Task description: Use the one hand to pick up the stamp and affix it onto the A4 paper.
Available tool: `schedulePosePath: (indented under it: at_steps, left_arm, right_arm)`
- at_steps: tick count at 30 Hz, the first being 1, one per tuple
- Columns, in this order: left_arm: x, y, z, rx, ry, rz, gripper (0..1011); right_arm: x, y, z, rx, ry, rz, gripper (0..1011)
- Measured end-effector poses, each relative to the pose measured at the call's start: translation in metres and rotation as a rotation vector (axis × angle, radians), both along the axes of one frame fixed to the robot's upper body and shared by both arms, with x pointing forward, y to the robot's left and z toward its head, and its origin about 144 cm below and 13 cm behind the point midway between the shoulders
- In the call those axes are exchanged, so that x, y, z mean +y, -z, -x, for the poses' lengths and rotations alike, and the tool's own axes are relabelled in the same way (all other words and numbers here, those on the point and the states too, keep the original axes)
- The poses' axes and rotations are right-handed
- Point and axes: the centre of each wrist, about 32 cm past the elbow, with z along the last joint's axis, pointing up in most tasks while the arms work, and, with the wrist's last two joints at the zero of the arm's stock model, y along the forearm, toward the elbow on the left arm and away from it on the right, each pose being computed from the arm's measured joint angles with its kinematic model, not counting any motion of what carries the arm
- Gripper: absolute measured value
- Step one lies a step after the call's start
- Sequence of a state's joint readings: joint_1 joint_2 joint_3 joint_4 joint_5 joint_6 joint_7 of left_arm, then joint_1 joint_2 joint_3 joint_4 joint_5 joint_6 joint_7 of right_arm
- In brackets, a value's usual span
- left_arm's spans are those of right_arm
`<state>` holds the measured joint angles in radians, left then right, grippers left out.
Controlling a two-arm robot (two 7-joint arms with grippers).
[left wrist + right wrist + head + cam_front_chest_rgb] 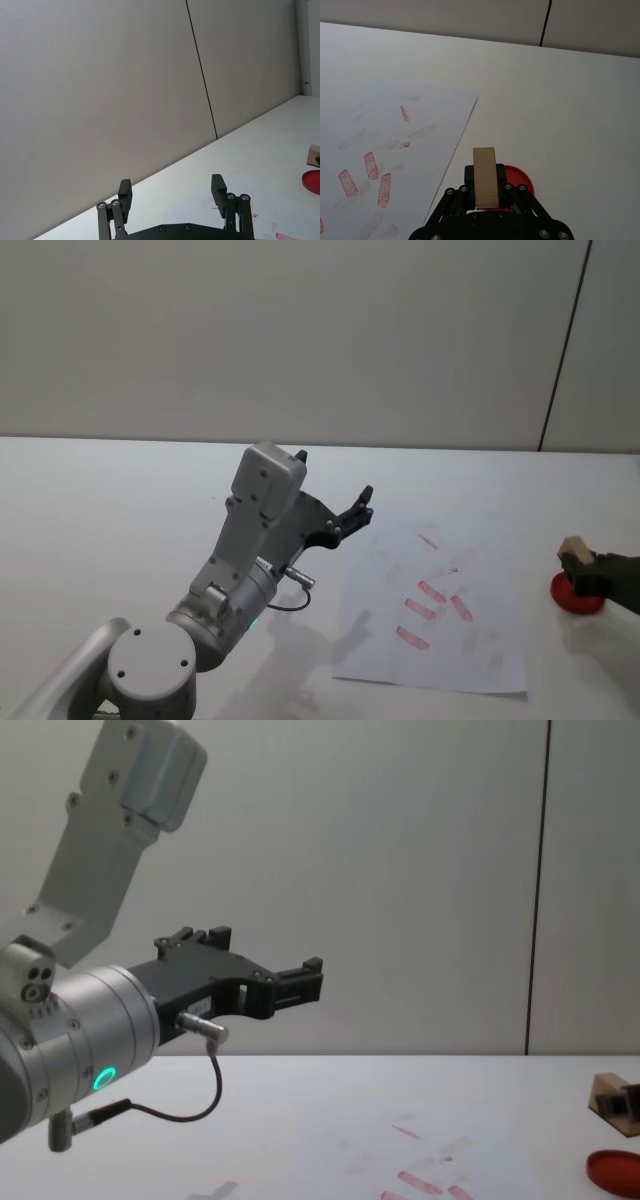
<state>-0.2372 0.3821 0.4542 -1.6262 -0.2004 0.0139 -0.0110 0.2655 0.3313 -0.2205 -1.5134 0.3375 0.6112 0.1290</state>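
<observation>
The right claw (pixel 485 175) is clamped on the stamp (pixel 484 160), a small pale wooden block held across its narrow faces with its upper end standing proud of the black fingers. It sits just off the right-hand edge of the paper (pixel 470 540), over the round red ink pad (pixel 520 182); whether the block's bottom face touches the pad cannot be told.

The block looks light and rigid, so it should neither sag nor need a hard squeeze. Its smooth, flat wooden sides could let it slip or twist when pressed down. The present hold looks sound, with flat fingers on two opposite sides and low enough to keep it square. The inked face ought to stay clear of everything until it meets the sheet.

The paper is thin and lies loose on the bench (pixel 120 510). It may well lift with a sticky stamp or slide under a sideways push, so a straight press down and straight lift suit it.

The left claw (pixel 171 181) hangs raised and spread wide, beyond the paper's left-hand edge.
</observation>
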Motion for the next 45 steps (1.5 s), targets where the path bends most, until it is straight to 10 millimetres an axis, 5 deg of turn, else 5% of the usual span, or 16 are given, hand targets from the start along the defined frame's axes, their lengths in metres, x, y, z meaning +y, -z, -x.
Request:
schedulePosePath:
  at_steps: [45]
  left_arm:
    - [0.000, 0.000, 0.000, 0.000, 0.000, 0.000, 1002]
  right_arm:
    - [-0.010, 0.010, -0.016, 0.055, 0.045, -0.005, 218]
